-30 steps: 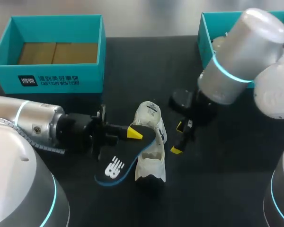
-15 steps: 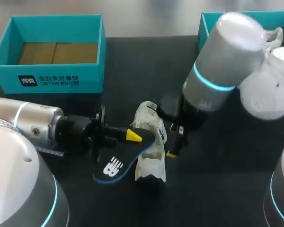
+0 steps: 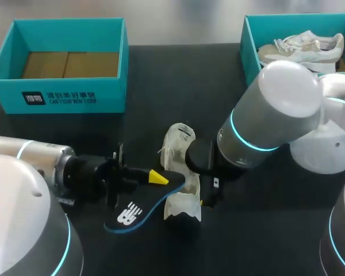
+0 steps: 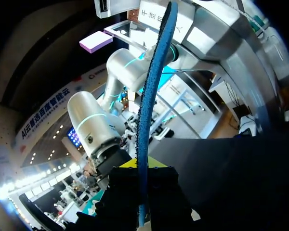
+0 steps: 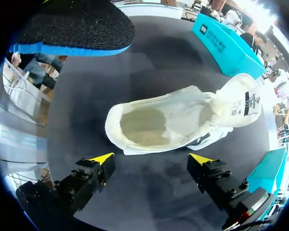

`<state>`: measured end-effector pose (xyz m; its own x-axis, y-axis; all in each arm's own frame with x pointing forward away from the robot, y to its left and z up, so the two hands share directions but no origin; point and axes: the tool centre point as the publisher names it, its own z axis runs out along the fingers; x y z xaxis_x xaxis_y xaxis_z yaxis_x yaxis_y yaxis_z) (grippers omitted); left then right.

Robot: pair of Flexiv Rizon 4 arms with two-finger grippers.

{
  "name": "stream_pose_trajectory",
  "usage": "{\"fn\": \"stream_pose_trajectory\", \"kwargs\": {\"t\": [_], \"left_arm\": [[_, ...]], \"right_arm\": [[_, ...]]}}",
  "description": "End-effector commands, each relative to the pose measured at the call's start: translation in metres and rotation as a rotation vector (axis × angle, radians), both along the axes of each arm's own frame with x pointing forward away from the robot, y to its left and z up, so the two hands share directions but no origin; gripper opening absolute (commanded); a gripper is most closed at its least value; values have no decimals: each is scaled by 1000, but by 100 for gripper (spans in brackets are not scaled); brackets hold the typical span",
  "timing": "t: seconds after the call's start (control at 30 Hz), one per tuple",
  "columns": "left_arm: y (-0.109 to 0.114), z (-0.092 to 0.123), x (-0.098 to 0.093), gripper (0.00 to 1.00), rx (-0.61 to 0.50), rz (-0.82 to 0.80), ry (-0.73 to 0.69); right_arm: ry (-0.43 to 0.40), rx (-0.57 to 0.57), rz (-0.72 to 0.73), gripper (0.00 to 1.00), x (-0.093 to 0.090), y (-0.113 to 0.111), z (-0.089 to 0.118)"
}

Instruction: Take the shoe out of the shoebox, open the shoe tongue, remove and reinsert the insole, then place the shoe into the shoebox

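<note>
Left jaws clamp the insole (image 3: 135, 211), held at the shoe's 8 o'clock. Shoe (image 3: 183, 202) lies at desk (image 3: 161, 80) centre. Right jaws spread wide, empty, at the shoe's 3 o'clock.

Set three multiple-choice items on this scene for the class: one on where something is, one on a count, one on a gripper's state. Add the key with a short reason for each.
1. Where is the insole?
A in the left gripper
B inside the shoe
C in the right gripper

2. How many teal boxes are there?
A one
B two
C three

3. The right gripper is:
A shut on the shoe
B open, facing the shoe
C shut on the insole

Key:
1 A, the left gripper clamps the insole clear of the shoe.
2 B, one box sits at the left and one at the right.
3 B, it stands wide apart and touches nothing.
</note>
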<state>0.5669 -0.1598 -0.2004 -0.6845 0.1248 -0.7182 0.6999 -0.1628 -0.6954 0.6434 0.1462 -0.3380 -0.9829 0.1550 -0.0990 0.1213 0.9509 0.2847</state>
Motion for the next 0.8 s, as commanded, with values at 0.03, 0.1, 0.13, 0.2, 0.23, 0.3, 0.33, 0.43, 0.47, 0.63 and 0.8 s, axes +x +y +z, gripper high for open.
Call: {"fn": "stream_pose_trajectory", "kwargs": {"t": [0.03, 0.1, 0.13, 0.2, 0.23, 0.3, 0.33, 0.43, 0.47, 0.63, 0.8], "left_arm": [[1, 0, -1, 0, 1, 1, -1], [1, 0, -1, 0, 1, 1, -1], [1, 0, -1, 0, 1, 1, -1], [-2, -4, -3, 0, -7, 18, -2], [-2, -7, -4, 0, -16, 18, 0], [-3, -11, -4, 0, -22, 25, 0], [-3, -14, -4, 0, -23, 26, 1], [-4, -18, -4, 0, -27, 30, -7], [-4, -19, -5, 0, -28, 29, -7], [-6, -25, -8, 0, -40, 32, -26], [-7, -29, -7, 0, -58, 47, -2]], "right_arm": [[0, -3, -1, 100, 1, 4, -4], [0, -3, -1, 100, 1, 4, -4], [0, -3, -1, 100, 1, 4, -4], [4, 6, 30, 100, 4, 5, -8], [1, 33, 44, 100, 6, 4, -10], [11, 75, 47, 100, 12, 1, -15], [11, 87, 53, 100, 13, 0, -16], [27, 111, 57, 100, 19, -4, -18], [28, 115, 59, 100, 20, -5, -18], [47, 126, 50, 100, 24, -8, -21], [53, 135, 47, 100, 23, -11, -23]]}}
